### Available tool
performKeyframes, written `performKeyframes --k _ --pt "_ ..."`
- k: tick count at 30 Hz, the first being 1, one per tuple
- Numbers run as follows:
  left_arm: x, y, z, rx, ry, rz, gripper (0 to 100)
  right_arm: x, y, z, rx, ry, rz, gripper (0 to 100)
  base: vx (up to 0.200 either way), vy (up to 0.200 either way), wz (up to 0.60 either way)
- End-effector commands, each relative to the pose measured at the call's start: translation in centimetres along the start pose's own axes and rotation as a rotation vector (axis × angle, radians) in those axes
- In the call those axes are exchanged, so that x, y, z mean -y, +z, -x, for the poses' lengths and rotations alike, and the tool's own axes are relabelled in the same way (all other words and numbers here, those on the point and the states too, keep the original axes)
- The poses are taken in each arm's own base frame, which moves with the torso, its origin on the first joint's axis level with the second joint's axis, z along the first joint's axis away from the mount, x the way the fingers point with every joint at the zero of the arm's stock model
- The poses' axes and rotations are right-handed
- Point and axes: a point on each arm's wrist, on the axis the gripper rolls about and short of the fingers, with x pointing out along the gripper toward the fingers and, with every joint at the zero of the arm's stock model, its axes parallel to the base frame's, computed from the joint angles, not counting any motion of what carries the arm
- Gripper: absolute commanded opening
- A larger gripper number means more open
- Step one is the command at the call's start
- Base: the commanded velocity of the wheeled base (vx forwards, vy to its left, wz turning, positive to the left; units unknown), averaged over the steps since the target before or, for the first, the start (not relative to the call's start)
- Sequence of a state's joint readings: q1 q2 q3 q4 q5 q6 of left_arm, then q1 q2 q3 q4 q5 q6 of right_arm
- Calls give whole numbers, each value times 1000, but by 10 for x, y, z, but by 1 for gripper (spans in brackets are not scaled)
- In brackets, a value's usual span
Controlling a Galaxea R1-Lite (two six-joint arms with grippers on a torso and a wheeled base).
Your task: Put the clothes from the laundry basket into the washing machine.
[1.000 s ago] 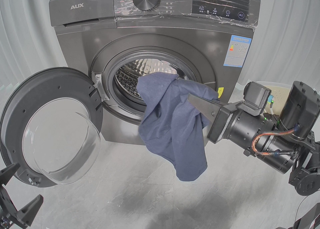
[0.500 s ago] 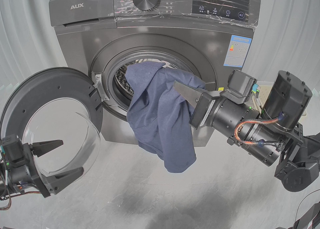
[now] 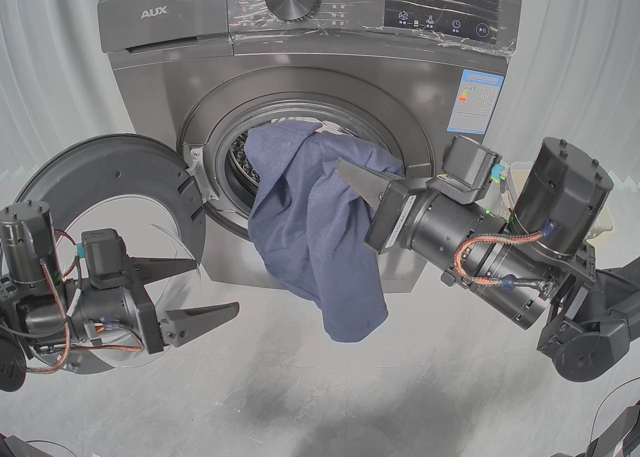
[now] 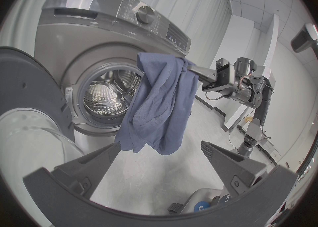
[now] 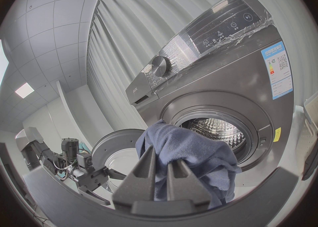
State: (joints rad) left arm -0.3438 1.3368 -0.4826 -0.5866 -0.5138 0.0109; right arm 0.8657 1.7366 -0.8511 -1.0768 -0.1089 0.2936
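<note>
The laundry basket (image 5: 306,131) is mostly hidden behind the right arm and cut off at the scene's right edge, so only a strip of its pale perforated wall shows and its contents cannot be seen. The right gripper (image 3: 353,178) has its tips buried in cloth in the head view; the right wrist view shows its two fingers (image 5: 149,161) pressed close together, pinching a bunched fold of the blue garment (image 3: 313,225). Whether the garment touches the rim of the washing machine (image 3: 167,78) is hard to tell. There is one garment, one machine, one round door (image 3: 113,165) and two grippers. The door is swung fully open to the left, with its glass bowl facing the near side. The garment is held up in front of most of the open drum (image 4: 102,97), covering that part of the mouth. Its long axis runs up and down: the gathered top is level with the upper part of the opening and the loose lower end points at the floor (image 3: 267,378), hanging clear above it. The left gripper (image 3: 213,286) is at the near left, in front of the door, fingers spread wide and holding nothing, pointing right towards the garment.
</note>
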Motion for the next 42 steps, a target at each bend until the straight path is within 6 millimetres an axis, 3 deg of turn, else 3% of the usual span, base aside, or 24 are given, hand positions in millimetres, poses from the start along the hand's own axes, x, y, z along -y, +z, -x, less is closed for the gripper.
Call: performKeyframes --k 1,28,34,42 --pt "-10 -2 -29 -55 -24 31 100 -2 0 0 1 4 -1 0 0 0 0" --pt "-43 1 -101 2 -46 63 100 -9 0 2 16 29 -6 0 0 0 0" --pt "-35 4 -104 39 -81 50 100 -11 -2 2 13 36 -9 0 0 0 0" --pt "-9 10 -99 78 -154 38 100 -6 -2 0 12 22 -6 0 0 0 0"
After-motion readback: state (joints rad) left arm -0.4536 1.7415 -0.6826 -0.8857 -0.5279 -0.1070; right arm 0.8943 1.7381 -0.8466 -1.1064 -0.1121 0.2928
